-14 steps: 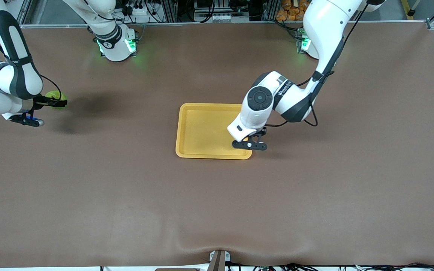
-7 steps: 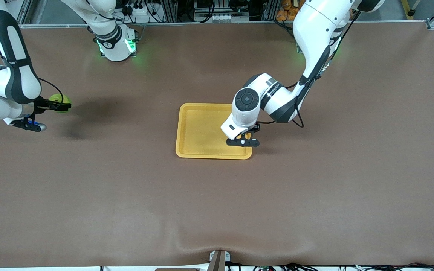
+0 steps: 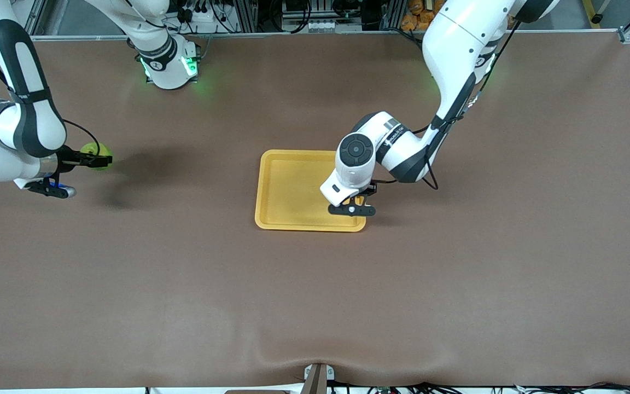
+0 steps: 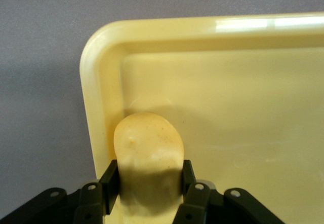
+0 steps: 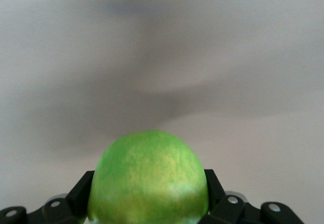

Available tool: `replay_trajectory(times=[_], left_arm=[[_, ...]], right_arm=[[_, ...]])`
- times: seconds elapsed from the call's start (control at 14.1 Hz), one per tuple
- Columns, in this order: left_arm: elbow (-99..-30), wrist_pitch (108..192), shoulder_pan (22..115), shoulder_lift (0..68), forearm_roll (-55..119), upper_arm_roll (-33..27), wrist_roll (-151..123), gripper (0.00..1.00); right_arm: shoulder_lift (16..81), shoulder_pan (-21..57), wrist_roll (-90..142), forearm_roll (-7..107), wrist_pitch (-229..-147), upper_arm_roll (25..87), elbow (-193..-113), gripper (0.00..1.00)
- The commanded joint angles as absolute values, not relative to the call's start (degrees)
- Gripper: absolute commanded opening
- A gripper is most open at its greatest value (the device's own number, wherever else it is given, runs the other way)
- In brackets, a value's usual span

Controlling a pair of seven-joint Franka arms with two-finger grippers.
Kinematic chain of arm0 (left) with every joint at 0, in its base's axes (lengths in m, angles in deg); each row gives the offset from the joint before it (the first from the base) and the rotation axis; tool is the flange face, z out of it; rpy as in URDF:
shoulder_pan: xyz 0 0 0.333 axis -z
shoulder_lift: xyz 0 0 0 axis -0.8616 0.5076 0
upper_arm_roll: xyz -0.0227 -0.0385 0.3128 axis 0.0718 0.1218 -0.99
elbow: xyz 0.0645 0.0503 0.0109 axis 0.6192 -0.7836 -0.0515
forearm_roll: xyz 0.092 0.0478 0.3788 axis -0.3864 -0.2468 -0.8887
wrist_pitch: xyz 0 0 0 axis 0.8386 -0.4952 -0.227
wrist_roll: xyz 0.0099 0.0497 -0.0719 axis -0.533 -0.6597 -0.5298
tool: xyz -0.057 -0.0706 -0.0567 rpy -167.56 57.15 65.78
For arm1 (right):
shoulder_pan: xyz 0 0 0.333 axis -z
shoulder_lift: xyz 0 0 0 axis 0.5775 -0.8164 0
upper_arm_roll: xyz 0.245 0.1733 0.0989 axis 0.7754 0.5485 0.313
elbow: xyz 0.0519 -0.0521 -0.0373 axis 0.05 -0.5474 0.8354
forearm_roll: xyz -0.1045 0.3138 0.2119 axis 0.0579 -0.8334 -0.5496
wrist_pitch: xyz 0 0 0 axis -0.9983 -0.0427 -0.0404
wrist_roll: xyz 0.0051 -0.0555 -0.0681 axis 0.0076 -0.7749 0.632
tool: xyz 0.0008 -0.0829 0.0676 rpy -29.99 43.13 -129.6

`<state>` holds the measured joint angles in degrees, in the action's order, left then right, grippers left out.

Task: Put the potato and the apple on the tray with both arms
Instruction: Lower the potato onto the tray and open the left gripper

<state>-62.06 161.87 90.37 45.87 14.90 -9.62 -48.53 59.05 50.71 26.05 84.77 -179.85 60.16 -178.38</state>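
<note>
Front view. Table (image 3: 315,284): brown surface, carrying one tray. Tray (image 3: 293,189): flat yellow rectangle with rounded corners and a low rim, lying near the middle of the table. Left arm (image 3: 451,60): reaches from its base down over the tray. Left gripper (image 3: 354,207): low over the tray's corner that lies toward the left arm's end and nearer the front camera; what it holds is mostly hidden here by the wrist. Right arm (image 3: 19,109): bent over the right arm's end of the table. Right gripper (image 3: 96,159): held above the bare table, well apart from the tray, its fingers closed on the apple (image 3: 95,155), a small round yellow-green fruit.

Left wrist view. Left gripper (image 4: 150,183): black fingers (image 4: 110,179) clamped on either side of the potato (image 4: 148,155), a pale yellow lumpy oblong. The potato sits inside the tray (image 4: 243,112), just beside the rounded corner and close against the rim; whether it touches the tray floor cannot be told.

Right wrist view. Right gripper (image 5: 148,193): fingers (image 5: 81,196) pressed to both sides of the apple (image 5: 148,181), which is bright green with yellowish mottling. Only the plain table (image 5: 162,57) shows past it, with a soft shadow.
</note>
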Motion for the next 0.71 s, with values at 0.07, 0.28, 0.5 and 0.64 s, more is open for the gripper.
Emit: replay_trajectory(times=[0.07, 0.28, 0.5, 0.64], left_arm=[[-60.3, 161.0, 91.3, 47.0, 12.9, -10.2, -50.1, 0.43], [-60.3, 161.0, 91.3, 46.9, 8.5, -10.0, -49.9, 1.0], [-60.2, 161.0, 91.2, 46.1, 8.5, -10.0, -49.9, 1.0], [-59.9, 159.6, 90.7, 44.4, 9.0, -10.0, -50.2, 1.0]], right_arm=[[58.5, 48.1, 26.9, 82.8, -178.6, 59.8, -176.6, 0.05], [58.5, 45.9, 28.8, 80.7, -178.0, 59.7, -176.1, 0.05], [58.5, 43.5, 31.1, 78.3, -176.7, 59.7, -175.4, 0.05], [58.7, 41.0, 35.0, 76.3, -175.4, 59.7, -174.7, 0.05]])
